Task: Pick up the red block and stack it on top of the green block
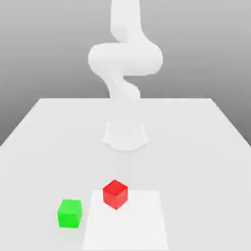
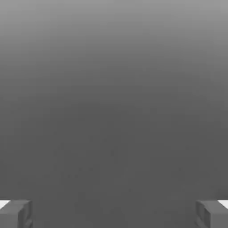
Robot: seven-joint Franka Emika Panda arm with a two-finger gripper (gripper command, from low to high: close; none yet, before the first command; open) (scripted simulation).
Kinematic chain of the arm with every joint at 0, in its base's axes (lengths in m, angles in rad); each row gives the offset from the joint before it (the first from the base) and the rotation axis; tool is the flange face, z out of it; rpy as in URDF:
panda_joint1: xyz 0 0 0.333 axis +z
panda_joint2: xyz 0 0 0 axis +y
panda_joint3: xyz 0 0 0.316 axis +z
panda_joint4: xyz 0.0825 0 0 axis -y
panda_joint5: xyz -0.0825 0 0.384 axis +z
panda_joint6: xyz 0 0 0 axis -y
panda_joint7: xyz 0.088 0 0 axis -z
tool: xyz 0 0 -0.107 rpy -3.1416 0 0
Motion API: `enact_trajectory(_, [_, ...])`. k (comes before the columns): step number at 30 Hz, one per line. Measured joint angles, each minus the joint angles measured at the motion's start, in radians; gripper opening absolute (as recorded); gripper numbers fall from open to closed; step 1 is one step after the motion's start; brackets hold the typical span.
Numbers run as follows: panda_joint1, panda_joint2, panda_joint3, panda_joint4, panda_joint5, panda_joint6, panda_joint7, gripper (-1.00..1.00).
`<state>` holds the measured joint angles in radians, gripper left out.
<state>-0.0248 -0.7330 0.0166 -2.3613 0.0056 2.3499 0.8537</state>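
Fingers (image 2: 15, 213) of the robot's gripper (image 2: 114, 214) are spread wide, holding nothing. Small red cube block (image 1: 115, 193) sits on the white table (image 1: 196, 147), near the green cube block (image 1: 69, 213). It looks hard and light; pinch its flat sides.

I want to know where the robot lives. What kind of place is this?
Probably a pretend, computer-made test room, not a real one. A plain white table sits in empty gray space, holding only a red block, a green block and a smooth white robot arm.
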Motion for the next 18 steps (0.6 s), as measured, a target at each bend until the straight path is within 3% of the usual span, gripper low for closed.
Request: enact_trajectory(18, [-0.160, 0.665, 0.094, -0.511, 0.009, 0.481, 0.511, 0.00])
